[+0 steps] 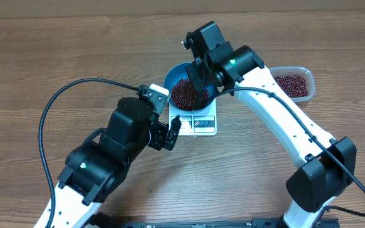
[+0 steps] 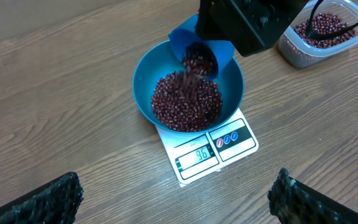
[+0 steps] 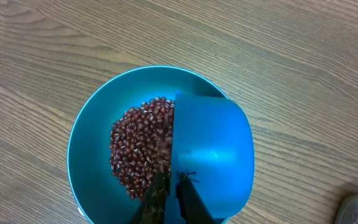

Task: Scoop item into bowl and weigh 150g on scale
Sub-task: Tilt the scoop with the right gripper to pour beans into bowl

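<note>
Beans (image 2: pixel 186 102) are spilling from the tilted blue scoop (image 3: pixel 213 155) into the teal bowl (image 2: pixel 143 81), which sits squarely on the white scale (image 2: pixel 244 144); its display (image 2: pixel 197 155) shows 96. Directly above the bowl, the right fingers (image 3: pixel 169 198) are pinched tight on the scoop's handle, mouth tipped down toward the heap. The left fingers (image 2: pixel 178 186) hang spread wide and empty just to the left of the scale. To my eye more is needed. The clear tub (image 2: pixel 294 53) of beans lies on the surface (image 2: pixel 55 93) near the bowl, on the right arm's side, so that arm is nearer.
</note>
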`<control>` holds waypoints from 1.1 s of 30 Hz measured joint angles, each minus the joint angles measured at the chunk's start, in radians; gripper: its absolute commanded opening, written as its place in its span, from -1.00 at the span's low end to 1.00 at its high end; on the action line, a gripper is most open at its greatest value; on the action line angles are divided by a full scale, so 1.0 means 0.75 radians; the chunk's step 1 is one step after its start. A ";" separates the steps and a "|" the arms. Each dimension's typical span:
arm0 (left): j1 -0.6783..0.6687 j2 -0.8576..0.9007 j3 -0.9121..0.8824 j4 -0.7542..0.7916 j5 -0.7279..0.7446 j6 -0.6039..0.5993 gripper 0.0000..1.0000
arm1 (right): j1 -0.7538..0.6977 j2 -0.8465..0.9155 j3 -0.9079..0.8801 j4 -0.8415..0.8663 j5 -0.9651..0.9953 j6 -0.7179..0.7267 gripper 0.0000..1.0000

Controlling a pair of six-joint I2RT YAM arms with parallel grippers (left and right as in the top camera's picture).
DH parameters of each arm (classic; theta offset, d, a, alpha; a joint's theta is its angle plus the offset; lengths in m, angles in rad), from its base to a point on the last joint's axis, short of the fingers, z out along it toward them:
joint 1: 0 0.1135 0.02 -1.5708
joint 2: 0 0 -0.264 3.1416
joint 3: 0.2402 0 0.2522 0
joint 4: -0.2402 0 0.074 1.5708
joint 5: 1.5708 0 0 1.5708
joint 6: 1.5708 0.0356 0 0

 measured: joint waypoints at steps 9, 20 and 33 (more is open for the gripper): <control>0.000 0.000 0.000 0.000 0.000 0.000 0.99 | 0.000 0.000 0.000 0.000 0.008 -0.013 -0.93; 0.000 0.000 0.000 0.000 0.000 0.000 0.99 | 0.001 0.000 0.000 -0.001 0.009 -0.030 -0.93; 0.000 0.000 0.000 0.000 0.000 0.000 0.99 | 0.001 0.000 0.000 0.000 0.009 -0.036 -0.93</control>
